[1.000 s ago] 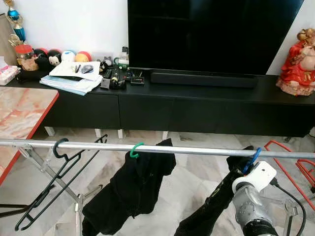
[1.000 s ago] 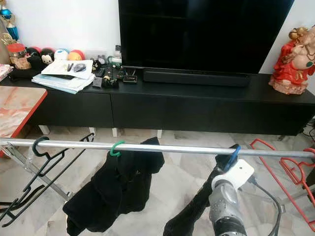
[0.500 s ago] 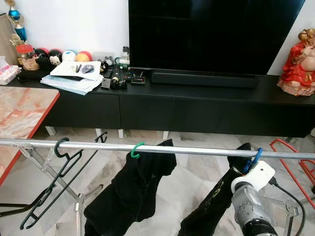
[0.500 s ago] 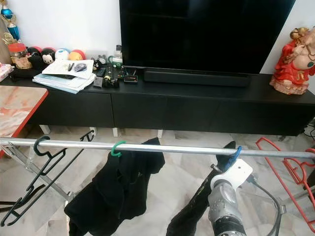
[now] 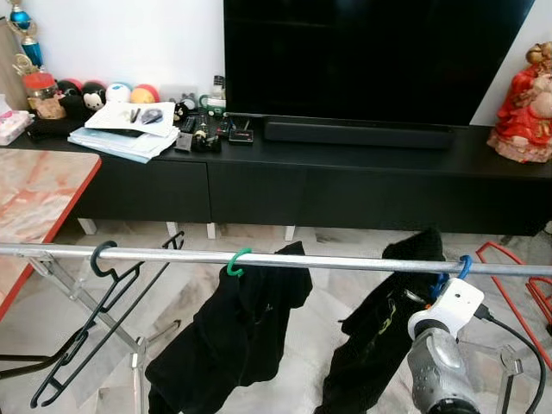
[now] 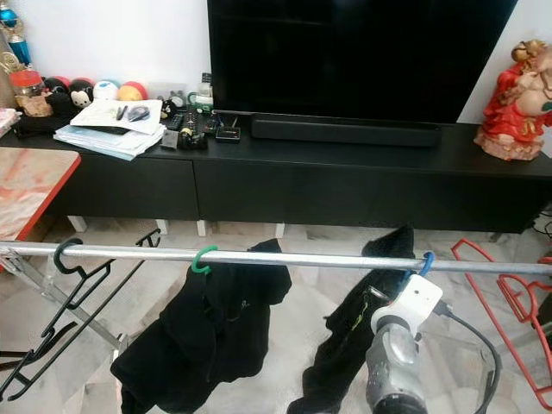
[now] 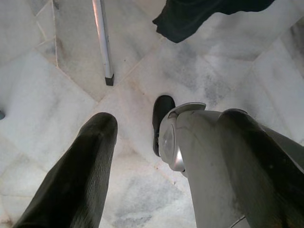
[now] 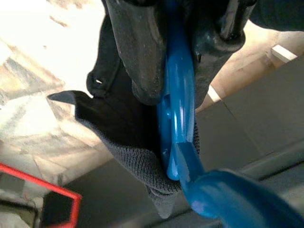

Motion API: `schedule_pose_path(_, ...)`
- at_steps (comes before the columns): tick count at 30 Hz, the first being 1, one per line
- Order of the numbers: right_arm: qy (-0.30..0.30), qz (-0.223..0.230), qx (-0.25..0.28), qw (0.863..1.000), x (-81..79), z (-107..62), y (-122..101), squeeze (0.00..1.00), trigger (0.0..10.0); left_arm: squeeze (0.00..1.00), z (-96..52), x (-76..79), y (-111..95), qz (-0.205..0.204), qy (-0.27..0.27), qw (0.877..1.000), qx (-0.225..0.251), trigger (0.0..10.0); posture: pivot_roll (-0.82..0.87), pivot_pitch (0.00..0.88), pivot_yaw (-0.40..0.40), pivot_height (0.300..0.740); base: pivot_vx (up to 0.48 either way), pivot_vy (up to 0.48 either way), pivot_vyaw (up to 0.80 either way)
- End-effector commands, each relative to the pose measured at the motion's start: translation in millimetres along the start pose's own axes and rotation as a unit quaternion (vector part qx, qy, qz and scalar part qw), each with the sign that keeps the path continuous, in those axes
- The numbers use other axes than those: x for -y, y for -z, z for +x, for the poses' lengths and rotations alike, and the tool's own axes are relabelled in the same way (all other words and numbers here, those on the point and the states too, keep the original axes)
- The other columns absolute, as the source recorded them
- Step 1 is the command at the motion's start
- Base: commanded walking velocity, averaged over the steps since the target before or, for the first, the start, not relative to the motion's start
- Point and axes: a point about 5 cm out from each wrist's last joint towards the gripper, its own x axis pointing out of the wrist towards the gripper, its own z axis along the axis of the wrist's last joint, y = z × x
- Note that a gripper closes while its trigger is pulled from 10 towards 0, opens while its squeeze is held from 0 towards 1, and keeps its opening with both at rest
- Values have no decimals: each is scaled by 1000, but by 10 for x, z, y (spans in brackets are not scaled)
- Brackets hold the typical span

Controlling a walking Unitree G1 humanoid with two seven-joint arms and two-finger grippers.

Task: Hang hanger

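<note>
The silver rail [image 5: 259,258] is running across the room in front of the black TV cabinet [image 5: 345,185], and everything is hanging off it. The right gripper [image 8: 183,66] is clamping its 2 black fingers [image 8: 135,47] on the neck of the blue hanger [image 5: 450,276], whose hook is sitting over the rail near the rail's right end, with a black garment [image 5: 379,323] draping below it. Toward the middle of the rail, a green hanger [image 5: 235,261] is carrying another black garment [image 5: 228,336]. Near the rail's left end, an empty black hanger [image 5: 95,319] is dangling. The left gripper [image 7: 128,142] is hanging low over the marble floor [image 7: 57,95], its fingers spread apart and holding nothing.
</note>
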Motion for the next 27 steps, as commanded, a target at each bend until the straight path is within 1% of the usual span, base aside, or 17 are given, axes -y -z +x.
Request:
schedule_pose_path(1,-21,-21,39,999,-25,-63,-68,0,0,0,-16,-6,70,6,2,1000,-14,10000,152,26,-74,740,0,0,0)
schedule_pose_path(3,-33,-34,41,998,-13,-118,-34,0,0,0,-16,-5,70,7,2,1000,-14,10000,152,26,-74,740,0,0,0)
schedule_pose_path(5,-48,-65,44,996,21,-206,9,0,0,0,-15,-4,69,7,3,1000,-14,10000,150,24,-77,740,0,0,0)
schedule_pose_path(6,-48,-65,44,996,21,-206,9,0,0,0,-15,-4,69,7,3,1000,-14,10000,150,24,-77,740,0,0,0)
schedule_pose_path(7,-59,-81,45,994,45,-264,36,0,0,0,-15,-3,69,7,3,1000,-14,10000,145,22,-79,740,0,0,0)
schedule_pose_path(10,-89,-102,59,989,80,-376,46,0,0,0,-14,-1,67,8,4,1000,-15,10000,140,22,-80,740,0,0,0)
schedule_pose_path(11,-106,-116,64,985,107,-454,45,0,0,0,-14,0,65,8,5,1000,-14,10000,140,22,-80,740,0,0,0)
schedule_pose_path(13,-115,-126,63,983,123,-490,51,0,0,0,-13,1,63,8,5,1000,-14,10000,141,21,-82,740,0,0,0)
schedule_pose_path(15,-129,-138,53,980,148,-541,106,0,0,0,-13,2,62,8,5,1000,-14,10000,139,20,-84,740,0,0,0)
schedule_pose_path(16,-136,-153,40,978,160,-560,158,0,0,0,-12,2,59,8,5,1000,-14,10000,131,19,-84,740,0,0,0)
schedule_pose_path(18,-143,-184,8,972,222,-593,325,0,0,0,-10,5,54,8,6,1000,-13,10000,131,16,-86,740,0,0,0)
schedule_pose_path(19,-143,-184,8,972,222,-593,325,0,0,0,-10,5,54,8,6,1000,-13,10000,131,16,-86,740,0,0,0)
schedule_pose_path(20,-138,-188,-10,972,266,-598,417,0,0,0,-9,9,51,8,7,1000,-13,10000,135,16,-87,740,0,0,0)
schedule_pose_path(21,-140,-187,-18,972,279,-611,460,0,0,0,-9,11,49,8,7,1000,-12,10000,145,12,-91,740,0,0,0)
schedule_pose_path(25,-150,-186,-26,971,268,-628,514,0,0,0,-8,10,45,6,6,1000,-11,10000,149,11,-91,740,0,0,0)
schedule_pose_path(26,-148,-181,-34,972,276,-629,544,0,0,0,-9,10,46,6,5,1000,-11,10000,146,9,-92,740,0,0,0)
schedule_pose_path(27,-143,-185,-53,971,305,-628,610,0,0,0,-9,9,46,6,5,1000,-11,10000,142,7,-91,740,0,0,0)
